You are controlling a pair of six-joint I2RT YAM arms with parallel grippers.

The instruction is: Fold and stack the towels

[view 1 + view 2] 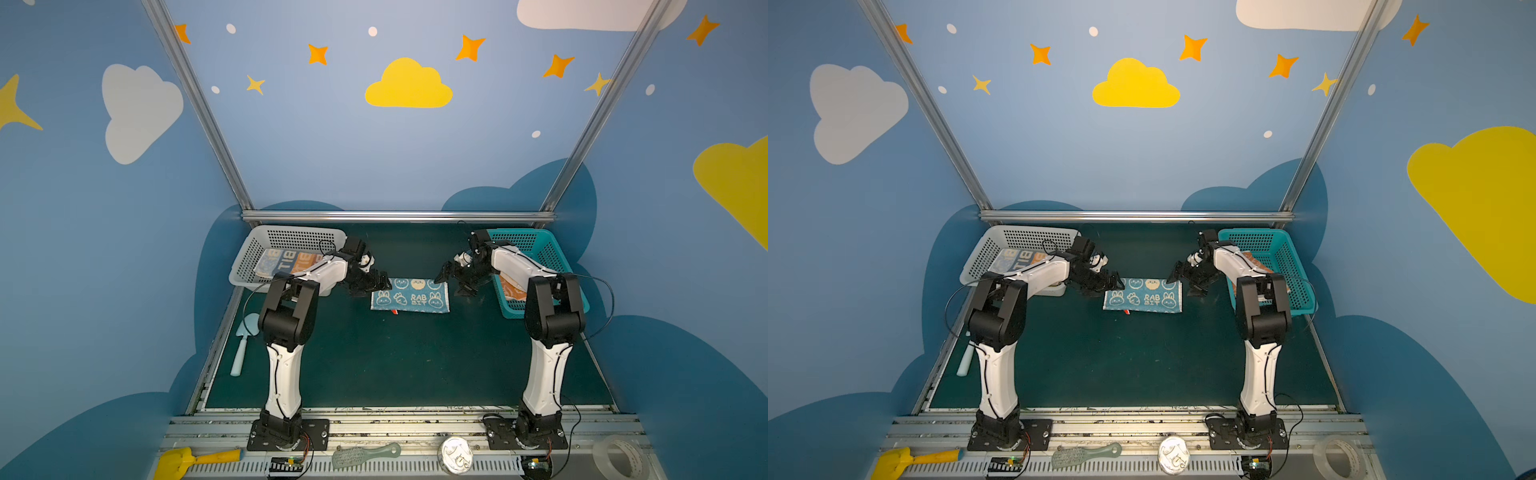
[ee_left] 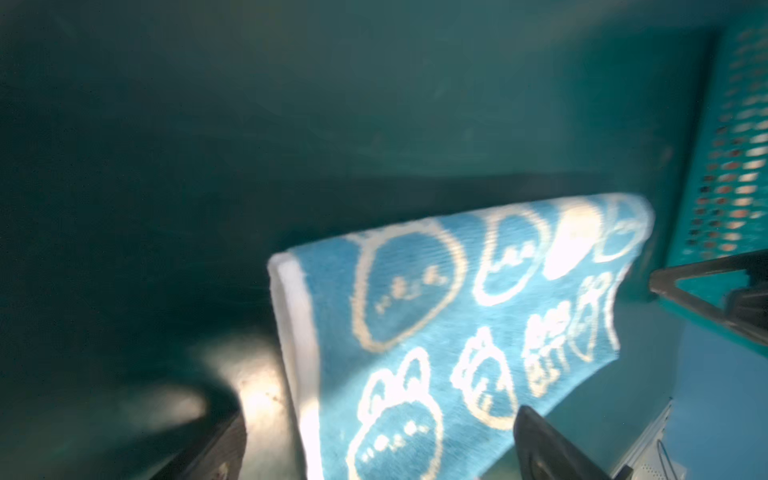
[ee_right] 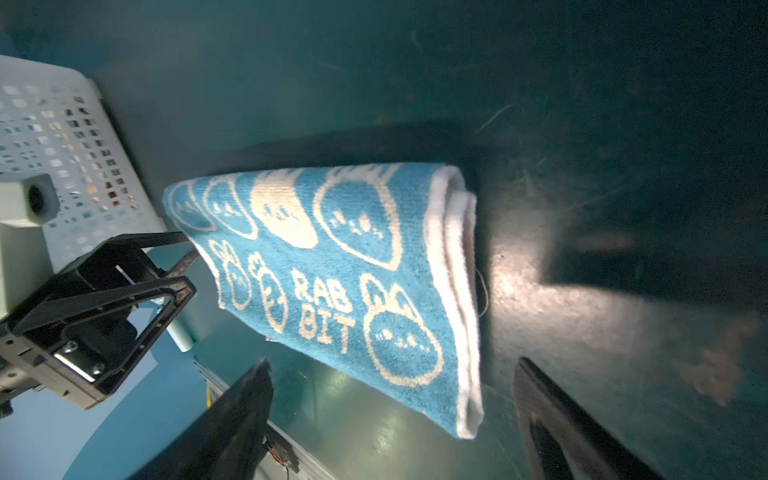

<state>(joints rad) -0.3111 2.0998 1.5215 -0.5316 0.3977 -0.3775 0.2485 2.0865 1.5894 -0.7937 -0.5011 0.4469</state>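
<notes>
While two tools (image 1: 380, 286) (image 1: 452, 282) gape, one folded blue towel (image 1: 410, 296), two baskets (image 1: 291, 239) (image 1: 540, 245)

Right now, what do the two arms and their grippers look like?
Both match: the left arm and right arm have white shells, black joints, thin black cables looping alongside and black base plates. The left gripper and right gripper are black, with tapering, hollow triangular-frame fingers.

Baskets, two: one white basket (image 1: 291, 239) at the far left corner of the surface (image 1: 395, 365), one teal basket (image 1: 523, 240) at the far right corner.
Towels, three: one blue towel (image 1: 410, 296) mid-surface, one striped towel (image 1: 286, 262) in the white basket, one orange towel (image 1: 512, 289) in the teal basket.
Pincers, two: left pincer (image 1: 380, 286), right pincer (image 1: 451, 284).
Pale scoop (image 1: 240, 353), one, at the left edge.
</notes>
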